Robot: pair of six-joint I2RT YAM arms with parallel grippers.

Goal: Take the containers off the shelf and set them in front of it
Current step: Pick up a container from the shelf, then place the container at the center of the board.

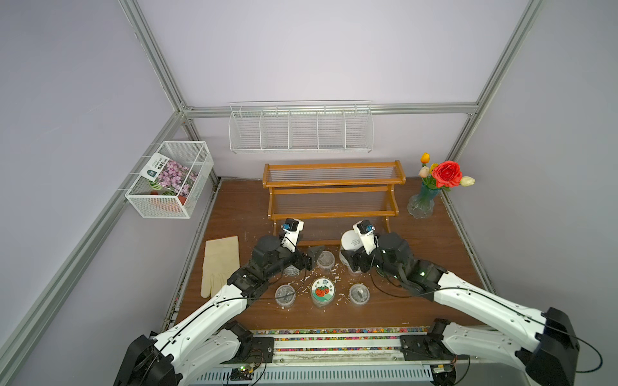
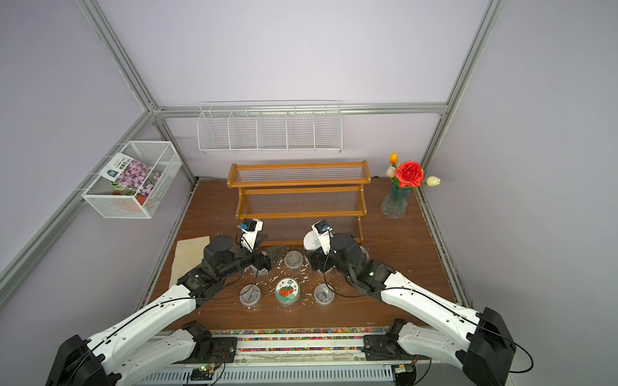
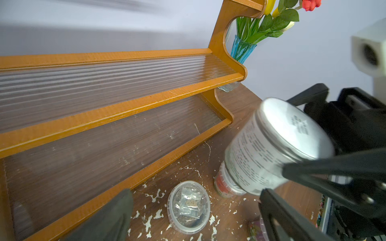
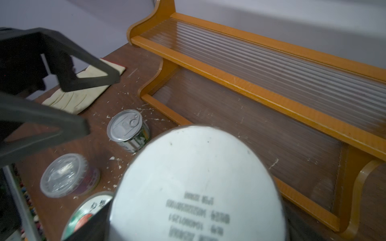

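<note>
The right claw (image 3: 271,181) is spread wide and clamped on the white tin (image 3: 271,146), which is held tilted just in front of the shelf (image 1: 334,182), over a red-labelled tin (image 3: 224,184). The left claw (image 1: 311,258) is opened wide and nothing is gripped by it. The white tin is silver-ended and its small black print is blurred. A cup (image 1: 326,260) is set between the claws. Nearer the robot, the tomato tub (image 1: 322,291) is flanked by another cup (image 1: 285,294) and a third cup (image 1: 359,293). A green tin (image 4: 128,133) is stood nearby. The brown surface (image 1: 234,214) is strewn with white flakes. A glove (image 1: 220,264) and a vase (image 1: 422,200) are placed at its sides. A wire rack (image 1: 301,130) and a basket (image 1: 170,180) are hung on lilac walls. "心想" can be read on the tub's lid.
</note>
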